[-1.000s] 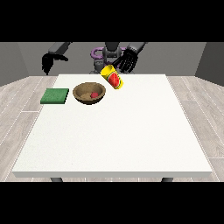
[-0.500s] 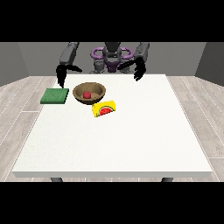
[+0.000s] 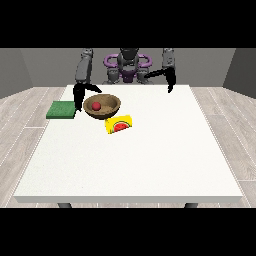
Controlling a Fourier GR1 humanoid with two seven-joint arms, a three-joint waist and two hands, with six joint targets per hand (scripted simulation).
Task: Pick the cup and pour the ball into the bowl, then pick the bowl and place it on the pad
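since half a second ago the hand at the view's left [image 3: 78, 97] has dropped beside the brown wooden bowl [image 3: 102, 106] holding the red ball [image 3: 95, 105], finger spread untellable, so grasping the bowl comes next, carrying it left onto the green pad [image 3: 61, 110].

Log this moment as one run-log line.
ball in bowl | cup lying on table | hand at view's left beside bowl | pad bare

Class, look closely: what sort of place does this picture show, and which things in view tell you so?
Most likely a robot test room: a humanoid robot stands behind a large white table on a wood-plank floor with plain grey walls. On the table lie only a few props: bowl holding a red ball, green pad, yellow cup.
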